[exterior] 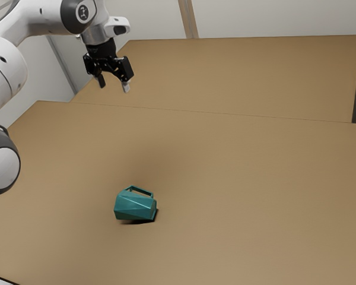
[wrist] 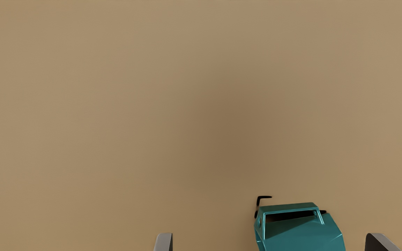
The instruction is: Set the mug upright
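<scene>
The black two-finger gripper is held spread; the glossy teal faceted mug, tipped sideways, is partly cropped in the wrist view.

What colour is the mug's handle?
The handle is teal, the same as the mug's body; it shows best in the wrist view.

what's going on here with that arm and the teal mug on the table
A robot arm is at the table, apparently there to set the teal mug upright. The mug lies on its side with its handle facing up. Nothing is being held: the gripper hangs open above the table, clear of the mug.
</scene>
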